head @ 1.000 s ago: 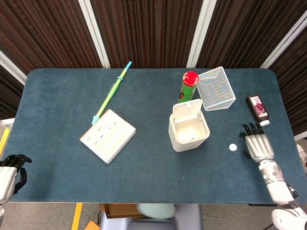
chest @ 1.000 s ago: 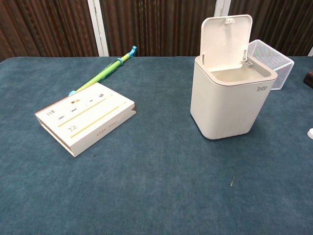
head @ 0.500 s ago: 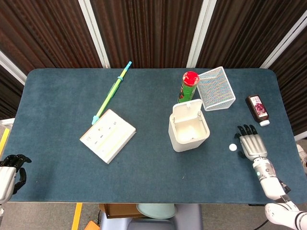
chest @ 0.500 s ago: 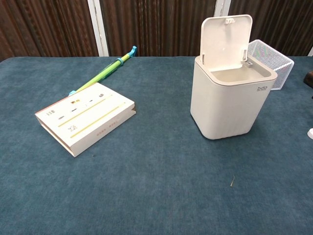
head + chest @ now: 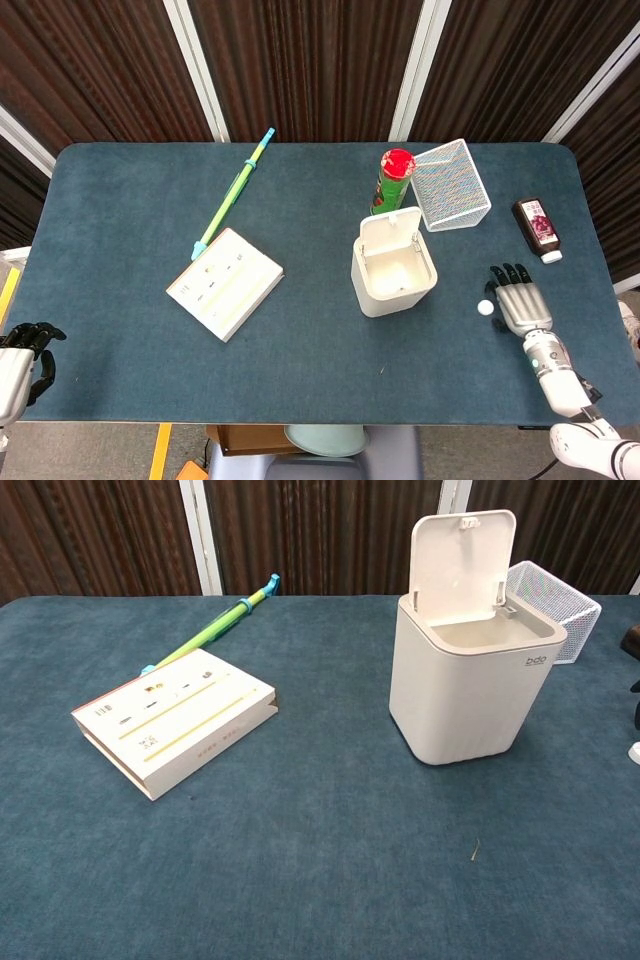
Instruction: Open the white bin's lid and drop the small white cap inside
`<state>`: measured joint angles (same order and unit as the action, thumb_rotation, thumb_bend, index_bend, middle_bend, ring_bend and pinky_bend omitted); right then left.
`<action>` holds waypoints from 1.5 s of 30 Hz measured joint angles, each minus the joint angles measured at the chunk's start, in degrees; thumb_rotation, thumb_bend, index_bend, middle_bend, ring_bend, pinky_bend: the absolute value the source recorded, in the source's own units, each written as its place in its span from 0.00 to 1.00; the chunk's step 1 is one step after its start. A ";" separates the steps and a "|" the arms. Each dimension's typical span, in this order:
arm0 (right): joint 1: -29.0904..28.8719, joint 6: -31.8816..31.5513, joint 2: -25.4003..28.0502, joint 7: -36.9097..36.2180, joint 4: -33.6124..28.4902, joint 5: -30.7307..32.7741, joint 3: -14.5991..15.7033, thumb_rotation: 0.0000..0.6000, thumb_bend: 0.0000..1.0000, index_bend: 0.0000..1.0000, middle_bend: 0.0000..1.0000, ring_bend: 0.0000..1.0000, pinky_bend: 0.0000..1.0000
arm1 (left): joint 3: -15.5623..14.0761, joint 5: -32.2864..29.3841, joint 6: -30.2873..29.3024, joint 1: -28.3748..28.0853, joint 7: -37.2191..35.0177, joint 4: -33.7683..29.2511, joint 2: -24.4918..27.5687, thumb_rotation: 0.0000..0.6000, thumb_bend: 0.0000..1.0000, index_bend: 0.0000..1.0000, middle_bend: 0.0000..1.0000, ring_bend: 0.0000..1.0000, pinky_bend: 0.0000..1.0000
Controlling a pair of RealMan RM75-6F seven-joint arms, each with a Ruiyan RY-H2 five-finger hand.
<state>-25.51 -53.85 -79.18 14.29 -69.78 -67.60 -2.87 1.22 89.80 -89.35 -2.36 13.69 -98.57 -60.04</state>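
Note:
The white bin [image 5: 394, 270] [image 5: 472, 688] stands right of the table's centre, its lid [image 5: 463, 560] tipped up and open, the inside empty. The small white cap [image 5: 484, 308] lies on the blue cloth to the bin's right; in the chest view only a sliver of the cap [image 5: 635, 752] shows at the right edge. My right hand [image 5: 517, 301] lies flat and open just right of the cap, fingers spread, almost touching it. My left hand [image 5: 22, 360] hangs off the table's front left corner, fingers curled, holding nothing.
A white wire basket [image 5: 451, 185] and a green can with a red top [image 5: 393, 182] stand behind the bin. A dark bottle [image 5: 537, 226] lies at the far right. A book [image 5: 225, 283] and a green-blue pen [image 5: 234, 192] lie on the left half.
My right hand has slid left toward the cap, closing the gap to it. The bin, cap and left hand have not moved.

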 measured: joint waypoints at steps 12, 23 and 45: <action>-0.04 0.27 -1.03 -0.98 1.40 -1.11 -0.19 1.00 0.36 0.49 0.19 0.06 0.14 | 0.05 0.06 -0.15 0.04 -0.14 -0.01 0.05 1.00 0.73 0.42 0.36 0.29 0.52; -0.19 1.16 -1.93 -1.35 2.76 -1.26 -0.36 1.00 0.36 0.52 0.19 0.06 0.16 | 0.11 -0.02 -0.16 0.03 -0.16 0.06 0.01 1.00 0.73 0.42 0.36 0.29 0.52; 0.06 1.08 -2.46 -0.68 3.46 -1.63 -0.50 1.00 0.37 0.54 0.19 0.06 0.18 | 0.20 -0.11 -0.20 0.04 -0.18 0.10 0.00 1.00 0.73 0.42 0.36 0.29 0.52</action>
<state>-25.45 -52.77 -81.64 13.61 -66.32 -69.23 -3.37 1.41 89.69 -89.55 -2.32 13.51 -98.47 -60.04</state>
